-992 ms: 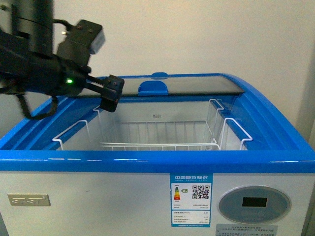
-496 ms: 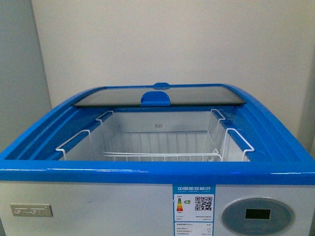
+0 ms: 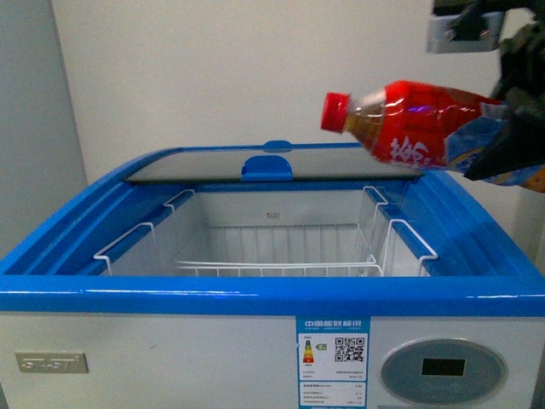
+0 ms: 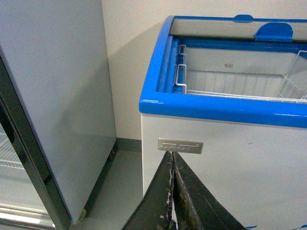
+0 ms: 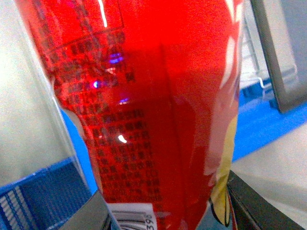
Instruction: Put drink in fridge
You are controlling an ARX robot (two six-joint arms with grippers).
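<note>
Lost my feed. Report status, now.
Right pincer shut on drink bottle, tilted above right side of fridge. Left pincer shut, empty, low before fridge front. Lid slid back; nothing blocks opening.

You are looking at one red drink bottle (image 3: 407,128), one fridge (image 3: 255,294) with one sliding glass lid (image 3: 196,168), and seemingly three white wire baskets (image 3: 281,266), though their rims are overlapping. You are also seeing one grey upright cabinet (image 4: 53,86) and two pincers: the left pincer (image 4: 172,201) and the right pincer (image 3: 509,128).

The fridge (image 3: 255,285) is open in front — its glass lid (image 3: 196,164) covers the rear.
</note>
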